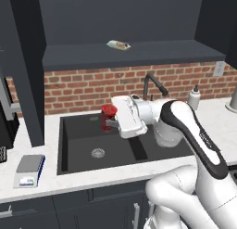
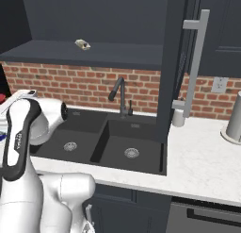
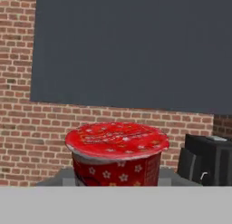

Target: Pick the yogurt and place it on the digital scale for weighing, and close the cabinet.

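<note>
One yogurt [image 1: 109, 113] sits clamped in the end effector [image 1: 110, 123] above the sink [image 1: 78, 154]. One scale [image 1: 29, 169] waits on the surface at left — well apart. One packet [image 1: 118, 45] (pale) lies in the open cabinet [image 1: 139, 53]; its door [image 1: 25, 70] hangs between.

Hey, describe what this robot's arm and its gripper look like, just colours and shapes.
The arm is glossy white with rounded, bulbous segments and a black band running along the curved upper link, which carries small white lettering too fine to read. Darker grey shows at the joints. The hand is a white boxy block, and the gripper at its end has small dark grey fingers. No loose cables are visible.
</note>
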{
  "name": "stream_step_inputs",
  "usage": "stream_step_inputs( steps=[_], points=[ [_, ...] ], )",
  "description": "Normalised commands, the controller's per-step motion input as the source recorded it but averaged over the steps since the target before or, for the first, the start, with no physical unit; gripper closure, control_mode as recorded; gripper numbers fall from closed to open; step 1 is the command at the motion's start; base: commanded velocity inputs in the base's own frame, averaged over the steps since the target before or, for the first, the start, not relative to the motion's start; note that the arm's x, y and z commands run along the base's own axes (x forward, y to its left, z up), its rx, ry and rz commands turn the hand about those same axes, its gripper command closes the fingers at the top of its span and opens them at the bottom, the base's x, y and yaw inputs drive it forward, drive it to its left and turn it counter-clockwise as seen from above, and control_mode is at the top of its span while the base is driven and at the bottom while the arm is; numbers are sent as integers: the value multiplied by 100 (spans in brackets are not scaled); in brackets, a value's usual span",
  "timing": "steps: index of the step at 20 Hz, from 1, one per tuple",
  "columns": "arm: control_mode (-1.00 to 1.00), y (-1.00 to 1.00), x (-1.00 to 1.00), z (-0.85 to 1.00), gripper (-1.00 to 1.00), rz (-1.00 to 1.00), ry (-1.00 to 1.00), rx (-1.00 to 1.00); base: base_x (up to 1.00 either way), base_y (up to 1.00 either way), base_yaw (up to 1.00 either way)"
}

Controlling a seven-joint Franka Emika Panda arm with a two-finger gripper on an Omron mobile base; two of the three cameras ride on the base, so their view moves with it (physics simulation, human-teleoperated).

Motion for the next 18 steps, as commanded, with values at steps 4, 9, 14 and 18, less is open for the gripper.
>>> stream_step_inputs(
  steps=[4,9,14,18],
  points=[
    [-100,65,40,-79,100,25,10,3,0,0,0],
    [-100,72,91,-81,100,7,13,0,0,0,0],
    [-100,24,64,-20,100,0,6,0,0,0,0],
    [-100,73,4,-20,100,-4,0,-1,0,0,0]
  ],
)
